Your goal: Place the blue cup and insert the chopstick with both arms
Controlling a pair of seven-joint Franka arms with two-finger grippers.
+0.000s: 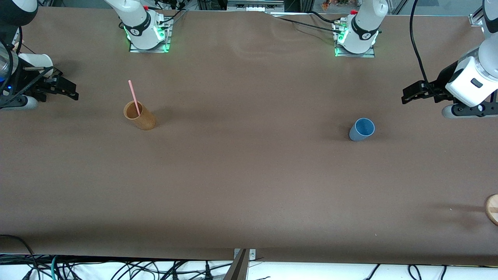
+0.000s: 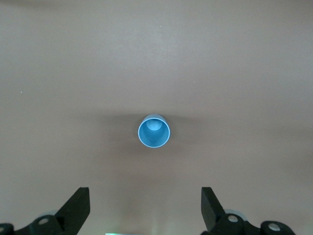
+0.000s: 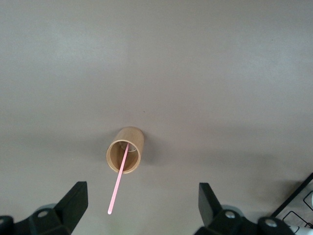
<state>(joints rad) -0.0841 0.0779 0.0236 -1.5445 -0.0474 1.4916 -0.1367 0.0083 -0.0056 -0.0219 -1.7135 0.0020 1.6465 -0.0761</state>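
The blue cup (image 1: 362,129) stands upright on the brown table toward the left arm's end; it also shows in the left wrist view (image 2: 154,131). The pink chopstick (image 1: 134,98) leans inside a taller tan-brown cup (image 1: 139,115) toward the right arm's end, both also in the right wrist view, chopstick (image 3: 119,182) and cup (image 3: 125,149). My left gripper (image 1: 407,95) is open and empty, up at the table's end, apart from the blue cup; it shows in its wrist view (image 2: 145,208). My right gripper (image 1: 73,93) is open and empty, apart from the brown cup (image 3: 143,205).
A round wooden piece (image 1: 492,209) lies at the table edge near the front camera, toward the left arm's end. Cables hang below the table's near edge.
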